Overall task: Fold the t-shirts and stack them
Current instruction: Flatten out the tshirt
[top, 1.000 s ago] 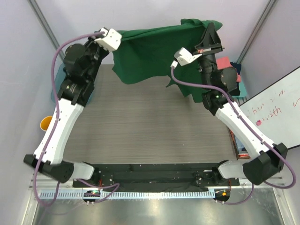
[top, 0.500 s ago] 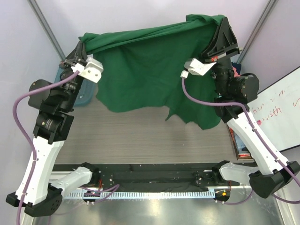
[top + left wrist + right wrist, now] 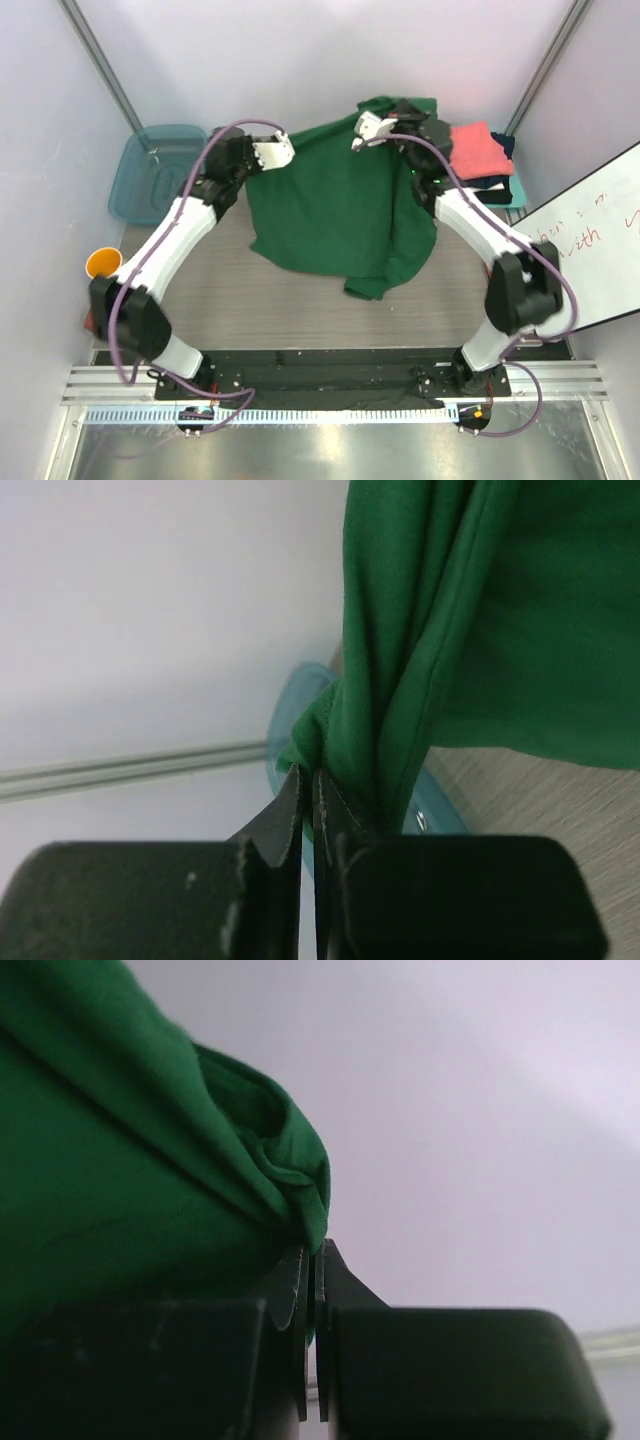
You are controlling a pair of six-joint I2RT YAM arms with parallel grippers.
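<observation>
The green t-shirt (image 3: 335, 215) is held along its far edge by 2 claws. The left claw (image 3: 308, 780) is clamped tight on a bunched fold at the shirt's left end, and the right claw (image 3: 312, 1255) is pinched on a fold at its right end. The rest of the cloth hangs from the raised claws above the far middle of the desk (image 3: 250, 300) (creased, 1 corner trailing toward the near edge). A folded stack (image 3: 478, 148), pink on top, is seen in the far right corner, just beside the shirt. A teal tub (image 3: 160, 172) is set at the far left corner.

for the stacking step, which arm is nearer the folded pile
Right: the right gripper, shut on the green t-shirt, is near the coral-topped pile; the left gripper holds the shirt nearer the tub.
</observation>
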